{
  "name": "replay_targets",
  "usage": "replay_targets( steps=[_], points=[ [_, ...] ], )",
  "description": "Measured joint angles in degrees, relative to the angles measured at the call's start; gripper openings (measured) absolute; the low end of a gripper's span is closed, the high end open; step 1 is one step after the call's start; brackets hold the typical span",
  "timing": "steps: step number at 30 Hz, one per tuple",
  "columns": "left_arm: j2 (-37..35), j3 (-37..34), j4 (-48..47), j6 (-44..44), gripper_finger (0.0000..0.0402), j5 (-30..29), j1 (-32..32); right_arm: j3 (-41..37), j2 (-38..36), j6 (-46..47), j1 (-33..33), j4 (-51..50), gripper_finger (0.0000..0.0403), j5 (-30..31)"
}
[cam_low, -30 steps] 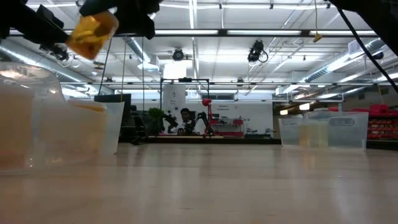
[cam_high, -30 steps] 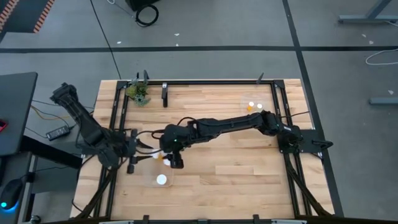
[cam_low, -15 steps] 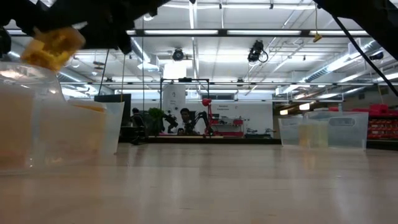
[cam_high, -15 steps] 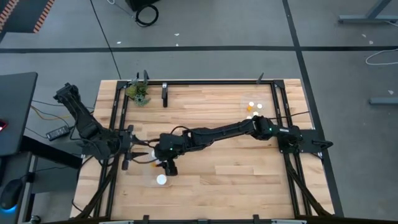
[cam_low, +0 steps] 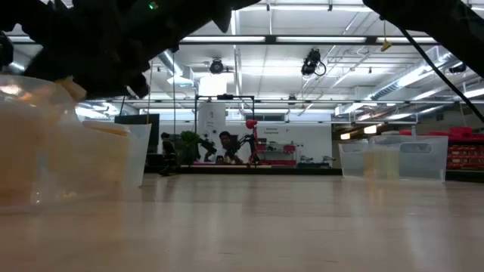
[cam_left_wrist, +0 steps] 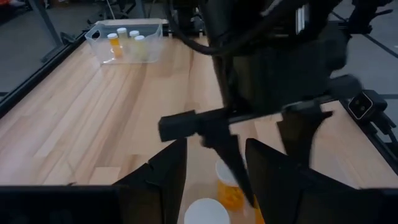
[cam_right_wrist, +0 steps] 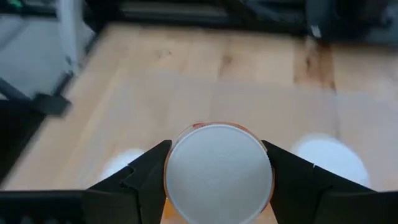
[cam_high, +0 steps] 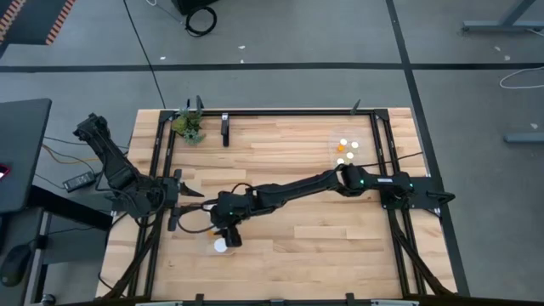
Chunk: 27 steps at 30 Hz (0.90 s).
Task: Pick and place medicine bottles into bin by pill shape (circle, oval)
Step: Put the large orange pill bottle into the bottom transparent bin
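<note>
My right gripper reaches across to the near left and is shut on a medicine bottle, amber with a round white cap. It hangs over a clear bin that holds a white-capped bottle. In the low view, the held bottle shows at the bin's rim. My left gripper waits at the left edge, open with nothing between its fingers, facing the right gripper. A second clear bin at the far right holds several bottles. My right gripper pinches the bottle between its two fingers, one on each side just under the cap's rim. The fingers slant down from the table's right side. The cap faces back toward the wrist, and the amber body hangs clear above the bin's floor.
A small green plant stands at the far left corner. A black metal frame runs around the wooden table top. Bare wood lies between the two bins.
My right gripper has gone down and toward the near left corner with the bottle, from well above the near-left bin to the level of its rim. The bottle has stayed in the hold. My left arm has drawn back a little toward the table's left edge.
</note>
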Motion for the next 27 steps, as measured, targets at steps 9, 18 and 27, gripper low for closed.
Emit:
replay_targets(
  steps=[9, 18, 27],
  points=[
    [0.00, -0.02, 0.40, -0.14, 0.0172, 0.07, 0.00, 0.00, -0.03, -0.79, -0.46, -5.89, 0.0234, 1.98],
    [0.00, -0.02, 0.36, -0.12, 0.0172, 0.09, -0.06, 0.00, -0.03, -1.29, -1.08, -7.41, 0.0234, 0.11],
    [0.00, -0.02, 0.32, -0.12, 0.0172, 0.81, -0.06, 0.11, -0.15, -1.04, -0.80, -11.65, 0.0234, -1.55]
  ],
)
